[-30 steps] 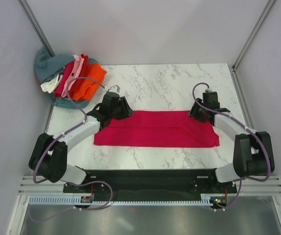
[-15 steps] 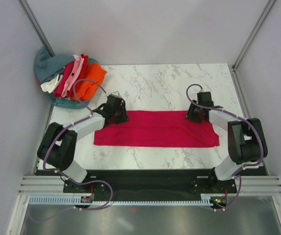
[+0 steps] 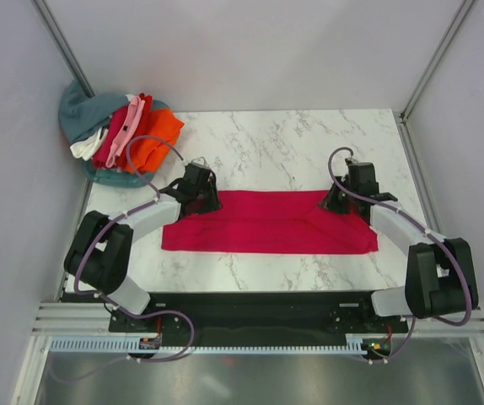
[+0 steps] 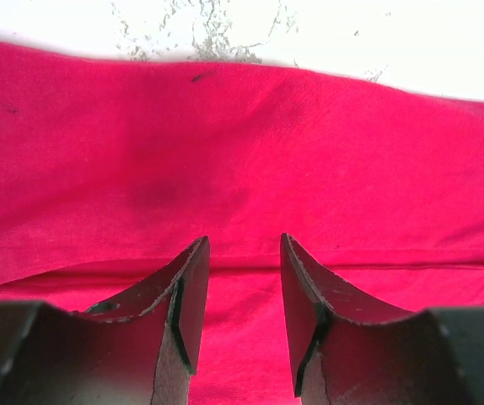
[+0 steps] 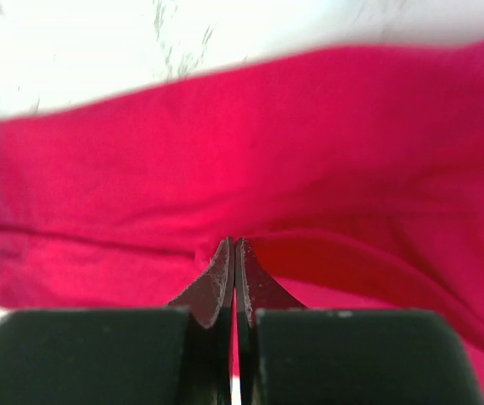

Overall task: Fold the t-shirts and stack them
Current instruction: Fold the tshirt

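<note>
Crimson t-shirt (image 3: 267,222) edge, marble table (image 3: 293,143) beyond

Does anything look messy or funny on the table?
Yes. The crumpled heap of orange, red, pink, white and teal-grey cloth shirts at the far left corner is jumbled and hangs past the marble table's edge. The long crimson folded shirt lies flat except for a loose, raised fold at its right end; a faint dark patch on it may be only shadow.
</note>
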Robot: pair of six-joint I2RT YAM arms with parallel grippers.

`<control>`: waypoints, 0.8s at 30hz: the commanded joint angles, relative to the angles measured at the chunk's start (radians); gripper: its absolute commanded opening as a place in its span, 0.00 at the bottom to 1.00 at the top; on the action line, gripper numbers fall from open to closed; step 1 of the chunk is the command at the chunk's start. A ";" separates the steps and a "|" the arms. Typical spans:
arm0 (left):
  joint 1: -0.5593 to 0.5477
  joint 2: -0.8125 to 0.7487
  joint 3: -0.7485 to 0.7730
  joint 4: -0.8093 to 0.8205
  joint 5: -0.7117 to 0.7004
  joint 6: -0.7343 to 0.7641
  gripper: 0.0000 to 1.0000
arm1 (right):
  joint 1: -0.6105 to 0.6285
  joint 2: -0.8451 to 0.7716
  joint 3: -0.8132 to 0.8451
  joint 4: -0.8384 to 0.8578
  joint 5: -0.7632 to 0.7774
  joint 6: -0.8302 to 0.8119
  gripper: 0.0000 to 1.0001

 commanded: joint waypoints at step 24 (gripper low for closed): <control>0.000 -0.153 -0.005 -0.017 0.059 0.047 0.45 | 0.059 -0.377 -0.032 -0.283 0.186 0.017 0.65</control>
